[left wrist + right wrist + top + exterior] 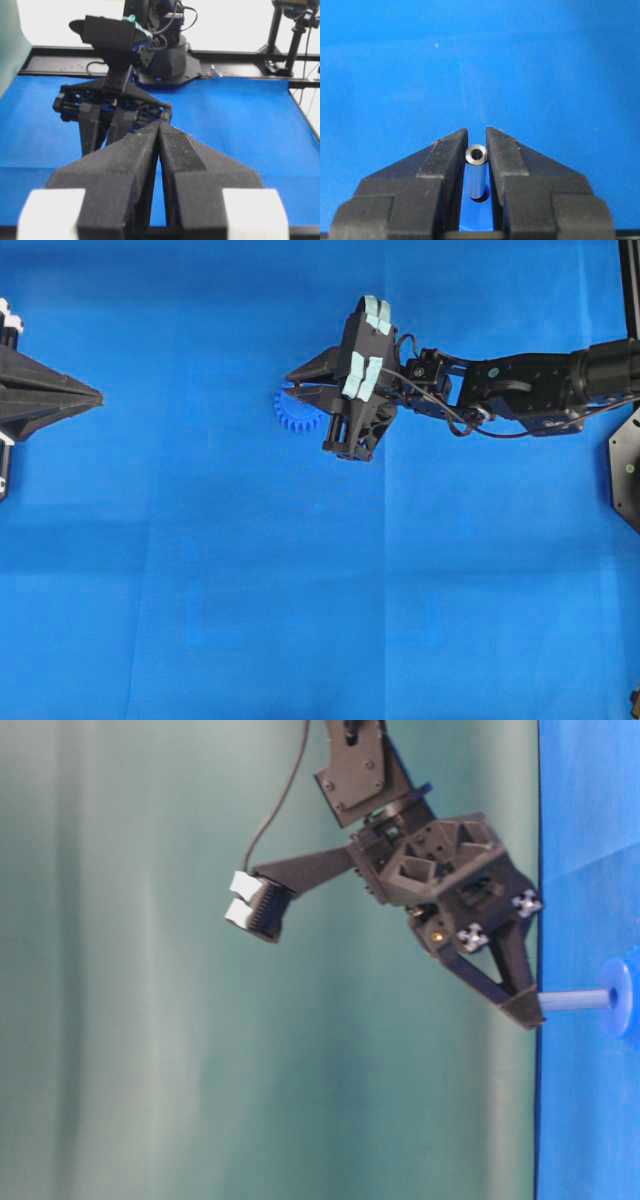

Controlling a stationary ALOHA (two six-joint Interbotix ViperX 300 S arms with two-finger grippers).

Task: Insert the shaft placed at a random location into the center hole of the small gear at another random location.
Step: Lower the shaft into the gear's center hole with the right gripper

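Overhead view: the right gripper (pixel 300 385) sits just above the middle of the frame, its fingertips over the middle of the small gear (pixel 297 413), which lies flat on the blue mat (pixel 300 620). The pin cannot be made out here, and neither can the hole. The left gripper (pixel 98 397) rests at the far left edge, well apart from the work, fingers pressed together and holding nothing

Table-level view (turned on its side, with the mat along the right edge): the right gripper's fingers (pixel 522 1008) pinch the outer end of the shaft (pixel 572 1001), which runs straight to the gear's hub at the right edge. The shaft looks square to the gear and its far end meets the hub, so by my reading the insertion is under way or nearly seated; how deep it sits cannot be told

Left wrist view: the left fingers (pixel 177 150) lie shut in the lower half, with the right arm behind them in the upper left. Gear and shaft are hidden

Right wrist view: low in the centre the fingers clamp the shaft, seen end-on as a shiny ring, with a dark spot below it that is probably the center hole (pixel 480 198)

The step in hand is pushing the shaft home. The next move calls for a straight push along the shaft's line, no tilt, then spreading the fingers and backing off without dragging the shaft out
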